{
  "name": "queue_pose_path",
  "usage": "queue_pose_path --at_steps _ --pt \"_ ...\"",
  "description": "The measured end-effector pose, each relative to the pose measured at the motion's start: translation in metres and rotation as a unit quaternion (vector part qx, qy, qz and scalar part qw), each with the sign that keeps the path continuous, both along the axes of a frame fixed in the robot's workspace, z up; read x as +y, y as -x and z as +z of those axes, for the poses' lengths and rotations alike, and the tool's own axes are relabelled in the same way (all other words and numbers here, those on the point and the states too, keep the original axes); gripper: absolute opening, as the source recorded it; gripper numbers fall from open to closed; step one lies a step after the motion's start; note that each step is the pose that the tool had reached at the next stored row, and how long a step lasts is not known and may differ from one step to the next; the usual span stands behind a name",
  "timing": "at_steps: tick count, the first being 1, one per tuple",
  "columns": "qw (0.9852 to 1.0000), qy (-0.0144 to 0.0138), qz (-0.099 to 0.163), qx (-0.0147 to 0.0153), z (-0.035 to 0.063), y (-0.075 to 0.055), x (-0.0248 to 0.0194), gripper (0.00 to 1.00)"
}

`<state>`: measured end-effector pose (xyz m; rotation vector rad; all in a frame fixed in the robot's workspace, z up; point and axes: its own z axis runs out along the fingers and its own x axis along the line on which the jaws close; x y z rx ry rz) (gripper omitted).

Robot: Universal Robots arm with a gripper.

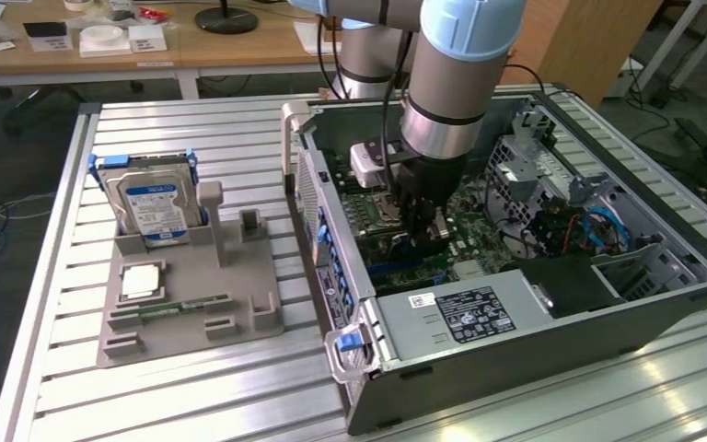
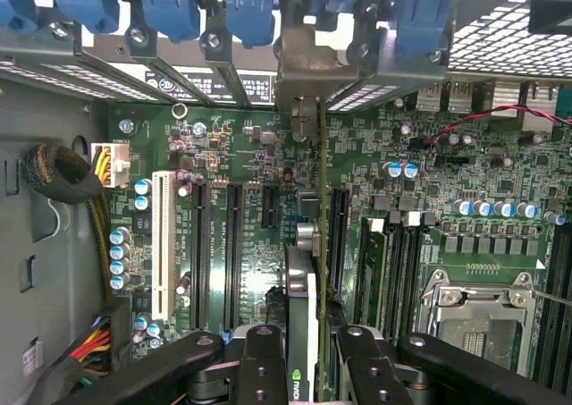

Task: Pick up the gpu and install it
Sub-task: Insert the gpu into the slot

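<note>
On the exterior view's left, a matte grey holder props the silver hard drive upright on the ribbed aluminium table. Right of it, the gripper dips inside the open metal computer case. The wrist view reveals black fingers clamped on the thin gpu, edge-on above the green motherboard, tight between black slots.

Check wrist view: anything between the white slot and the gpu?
Yes. In the wrist view, two black expansion slots on the motherboard lie between the white slot and the gpu.

Ribbed bare-metal table, matt grey plastic tray, glossy green motherboard.
</note>
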<state>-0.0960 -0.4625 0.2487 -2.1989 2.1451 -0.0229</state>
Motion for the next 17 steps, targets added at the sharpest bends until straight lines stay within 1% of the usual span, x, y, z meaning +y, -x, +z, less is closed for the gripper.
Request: queue_pose_path --at_steps 8,9,11,16,17 --pt "1.0 -0.0001 0.0 -0.0004 0.0003 -0.0002 0.0 0.26" --pt "1.0 -0.0001 0.0 -0.0006 0.0003 -0.0002 0.0 0.26" --pt "1.0 0.0 0.0 -0.0027 0.0002 -0.0001 0.0 0.26" --pt "1.0 -0.0001 0.0 -0.0035 0.0001 0.0005 0.0 0.26" --pt "1.0 -0.0002 0.0 -0.0035 0.0013 0.0005 0.0 0.26"
